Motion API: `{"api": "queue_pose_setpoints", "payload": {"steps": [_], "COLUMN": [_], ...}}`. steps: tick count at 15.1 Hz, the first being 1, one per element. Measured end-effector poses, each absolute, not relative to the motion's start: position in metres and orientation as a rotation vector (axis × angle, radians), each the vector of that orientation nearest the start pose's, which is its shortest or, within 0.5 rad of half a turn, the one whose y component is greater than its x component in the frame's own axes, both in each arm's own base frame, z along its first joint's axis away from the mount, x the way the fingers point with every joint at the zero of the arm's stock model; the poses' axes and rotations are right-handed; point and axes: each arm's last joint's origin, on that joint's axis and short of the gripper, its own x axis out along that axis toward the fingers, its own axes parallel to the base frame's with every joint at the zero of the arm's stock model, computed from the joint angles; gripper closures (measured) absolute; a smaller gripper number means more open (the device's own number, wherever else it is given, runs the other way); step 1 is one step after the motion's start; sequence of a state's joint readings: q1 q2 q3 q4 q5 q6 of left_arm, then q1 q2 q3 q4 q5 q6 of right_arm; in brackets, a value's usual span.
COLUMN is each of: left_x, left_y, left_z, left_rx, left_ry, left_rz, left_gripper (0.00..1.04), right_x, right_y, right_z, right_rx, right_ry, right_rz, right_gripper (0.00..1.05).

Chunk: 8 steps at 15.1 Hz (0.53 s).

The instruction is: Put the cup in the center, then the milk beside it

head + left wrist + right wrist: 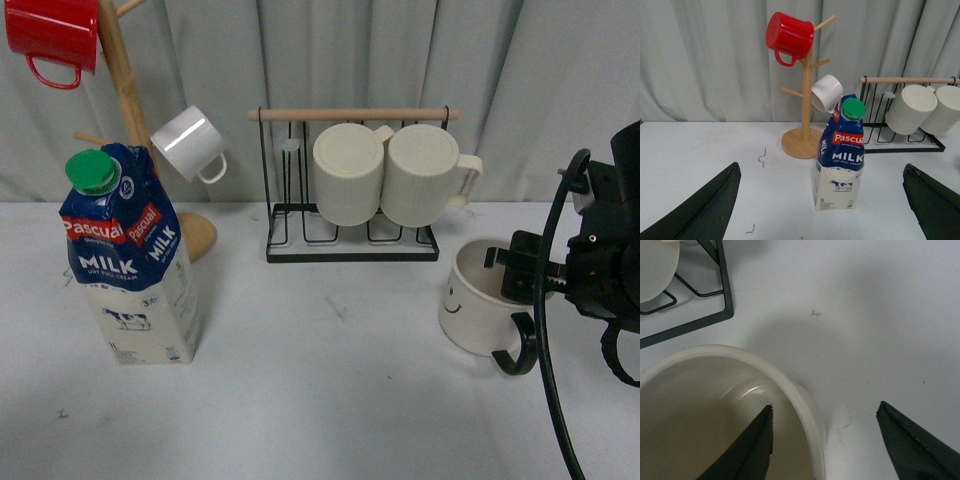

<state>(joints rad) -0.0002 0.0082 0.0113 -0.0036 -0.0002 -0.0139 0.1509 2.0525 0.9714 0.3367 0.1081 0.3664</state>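
1. Right tool (825,407): black, two-fingered, spread wide. It straddles the wall of item 2, one finger inside the bowl and one outside, and neither is visibly pressed to the wall.

2. Wide cream-white ceramic cup (468,308) with a small black smiley face. It stands mouth up on the surface, directly under the right tool. Its black loop handle (518,355) sits on the near side, below the tool's body.

3. Left tool (821,166): dark fingers spread wide, nothing between them. Not seen in the front view.

4. Tall gable-top milk carton (130,270): blue top, red "Pascual" band, white "MILK" lettering, green round cap, cream base with a cow drawing. It stands upright ahead of the left tool, in line with the gap between its fingers and clear of both. It is well apart from the right tool and the cup.

5. Pale grey surface (330,380), carrying everything listed.

6. Black wire rack with a wooden top bar (350,245), beyond the right tool. It holds two ribbed cream mugs (348,172) lying on their sides.

7. Wooden mug tree (125,90), just behind the carton as seen from the left tool. It carries a red enamel mug (52,35) high up and a small white glossy mug (188,142) lower down.

8. Grey pleated curtain (350,50), farthest back.
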Motion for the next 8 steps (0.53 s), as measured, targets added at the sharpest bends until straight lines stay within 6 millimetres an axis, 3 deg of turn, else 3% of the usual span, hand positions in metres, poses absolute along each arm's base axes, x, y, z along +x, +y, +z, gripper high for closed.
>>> {"api": "queue_pose_setpoints", "payload": {"steps": [7, 8], "left_x": [0.0975, 0.0975], "left_y": [0.0, 0.0], "left_z": [0.1664, 0.1664], "left_rx": [-0.014, -0.014], "left_ry": [0.001, 0.001], "left_rz": [0.0, 0.0], "left_gripper": [0.07, 0.07], "right_x": [0.3775, 0.3764], "right_y": [0.0541, 0.054], "right_z": [0.0841, 0.0856], "right_rx": [0.254, 0.255], "right_ry": [0.736, 0.737], "right_rz": [-0.094, -0.091], "right_gripper": [0.65, 0.76]}}
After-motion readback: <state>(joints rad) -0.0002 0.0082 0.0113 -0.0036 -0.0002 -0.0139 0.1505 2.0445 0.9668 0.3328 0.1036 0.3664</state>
